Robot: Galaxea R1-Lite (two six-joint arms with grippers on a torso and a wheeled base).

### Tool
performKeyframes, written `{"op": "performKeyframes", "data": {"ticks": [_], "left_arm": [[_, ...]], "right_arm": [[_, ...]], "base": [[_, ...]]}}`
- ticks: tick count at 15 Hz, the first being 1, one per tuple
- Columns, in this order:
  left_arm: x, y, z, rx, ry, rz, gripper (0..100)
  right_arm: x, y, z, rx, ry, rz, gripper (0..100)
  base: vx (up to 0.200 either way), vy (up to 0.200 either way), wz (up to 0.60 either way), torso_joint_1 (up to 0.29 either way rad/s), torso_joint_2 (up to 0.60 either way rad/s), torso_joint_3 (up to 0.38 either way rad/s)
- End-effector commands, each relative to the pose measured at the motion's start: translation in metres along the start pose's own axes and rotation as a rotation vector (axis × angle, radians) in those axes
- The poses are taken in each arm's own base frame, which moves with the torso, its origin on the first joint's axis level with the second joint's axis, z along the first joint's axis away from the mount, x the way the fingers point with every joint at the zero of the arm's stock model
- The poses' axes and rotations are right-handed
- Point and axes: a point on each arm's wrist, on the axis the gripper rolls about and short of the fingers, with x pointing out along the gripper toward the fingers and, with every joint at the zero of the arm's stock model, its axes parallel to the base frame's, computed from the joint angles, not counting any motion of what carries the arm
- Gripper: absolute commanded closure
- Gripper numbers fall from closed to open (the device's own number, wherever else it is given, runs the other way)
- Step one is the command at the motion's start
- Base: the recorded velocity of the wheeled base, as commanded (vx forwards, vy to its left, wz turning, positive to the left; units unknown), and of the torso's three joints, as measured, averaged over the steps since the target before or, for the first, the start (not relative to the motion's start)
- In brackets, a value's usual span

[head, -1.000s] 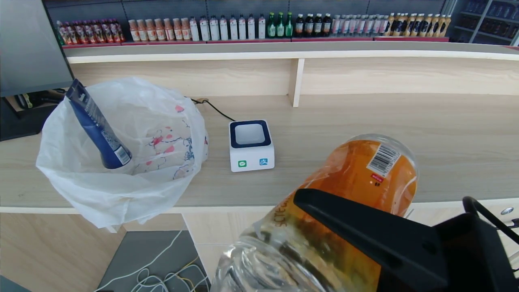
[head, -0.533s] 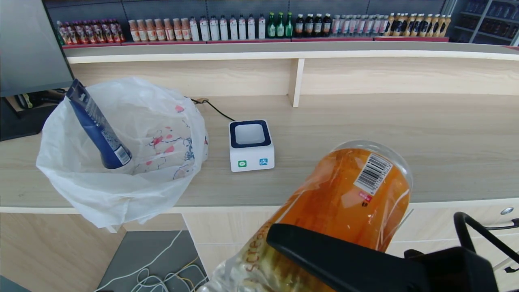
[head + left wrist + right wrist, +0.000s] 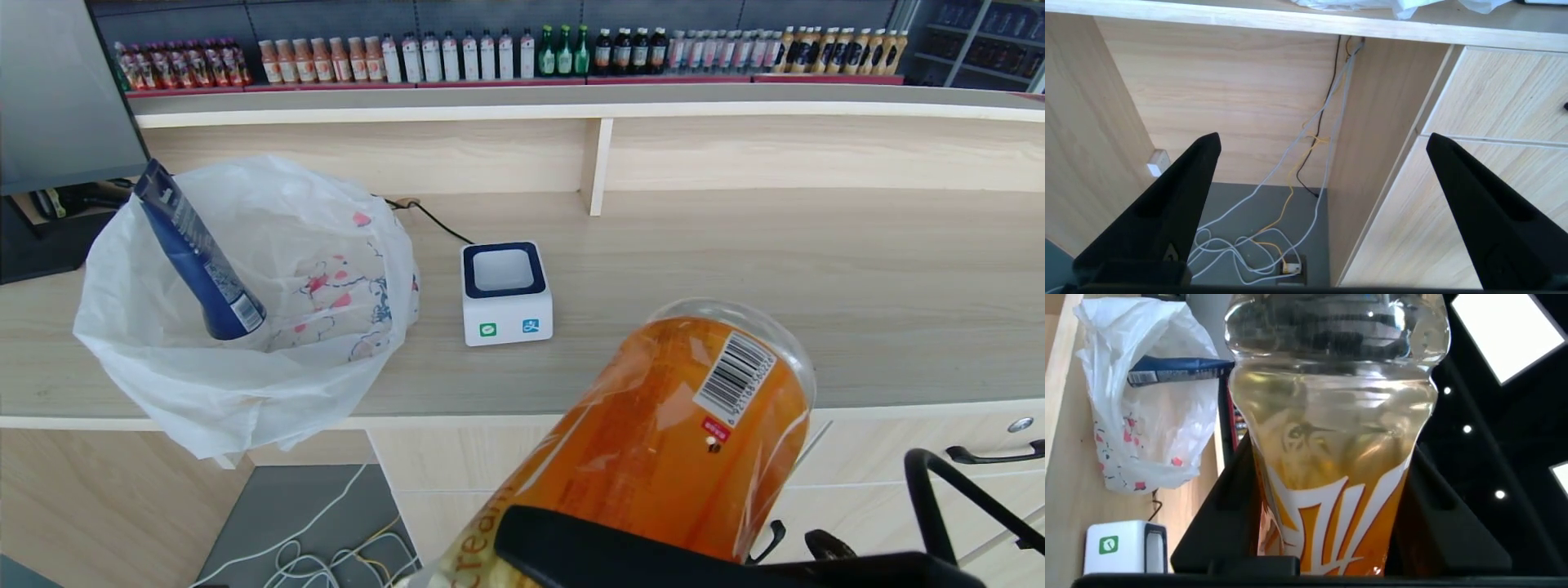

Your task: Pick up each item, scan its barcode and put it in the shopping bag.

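Head view: orange bottle (image 3: 653,441) is in the air at the counter's (image 3: 816,245) front edge, right of the scanner (image 3: 506,292), barcode facing up. Right wrist view: right gripper (image 3: 1329,482) is clamped on the bottle's body, a finger on each side. Shopping bag (image 3: 147,359) sits at the left front edge with a blue tube (image 3: 200,261) inside. Left gripper (image 3: 1319,212) is spread wide below the counter.

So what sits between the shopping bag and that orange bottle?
The scanner, a white box on the counter beside the bag, with bare counter toward the bottle. The head view shows it.
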Motion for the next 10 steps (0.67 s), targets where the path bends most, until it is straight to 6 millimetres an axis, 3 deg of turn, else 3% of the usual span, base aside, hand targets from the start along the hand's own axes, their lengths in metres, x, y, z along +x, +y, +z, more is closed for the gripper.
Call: {"op": "performKeyframes", "data": {"ticks": [1,10], "left_arm": [[0.0,0.0,0.0,0.0,0.0,-0.002,0],[0.0,0.0,0.0,0.0,0.0,0.0,0]], "right_arm": [[0.001,0.0016,0.0012,0.0,-0.003,0.004,100],[0.002,0.0037,0.0014,0.026,-0.002,0.011,100]], "base": [[0.0,0.0,0.0,0.0,0.0,0.0],[0.0,0.0,0.0,0.0,0.0,0.0]]}}
